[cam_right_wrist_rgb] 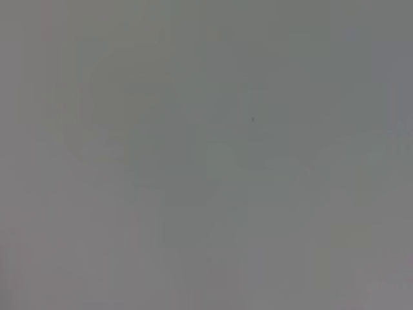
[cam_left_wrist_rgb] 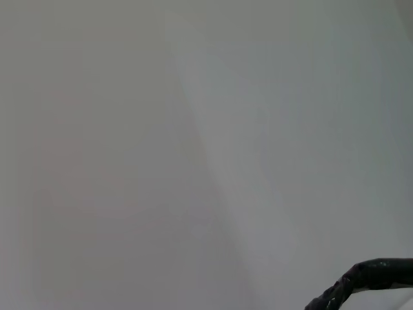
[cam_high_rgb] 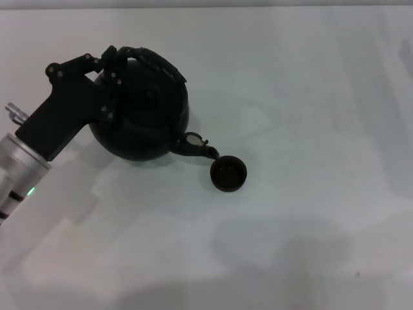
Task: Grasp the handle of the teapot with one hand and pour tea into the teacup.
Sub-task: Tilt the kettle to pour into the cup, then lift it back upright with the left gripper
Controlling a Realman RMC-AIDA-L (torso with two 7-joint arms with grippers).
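My left arm enters the head view from about eight o'clock, low and close to me, and reaches up toward the middle left of the pale worktop [cam_high_rgb: 310, 77]. The teacup [cam_high_rgb: 228, 174] is the nearest task object, sitting just right of centre on the worktop. Directly at its ten o'clock is the tip of the spout [cam_high_rgb: 197, 144], which hangs at or over the cup's rim; I cannot tell if they touch. Behind the spout, toward ten o'clock, is the round black teapot [cam_high_rgb: 143, 119], apparently tipped toward the cup. My left gripper [cam_high_rgb: 113, 61] is at the pot's far top, its fingers [cam_high_rgb: 111, 53] closed around the handle [cam_high_rgb: 155, 61], whose arch runs from ten o'clock to four o'clock, in line with the spout. So the cup lies at four o'clock from my fingers, along that same line. I judge pouring is underway or about to start. My right gripper is out of sight.
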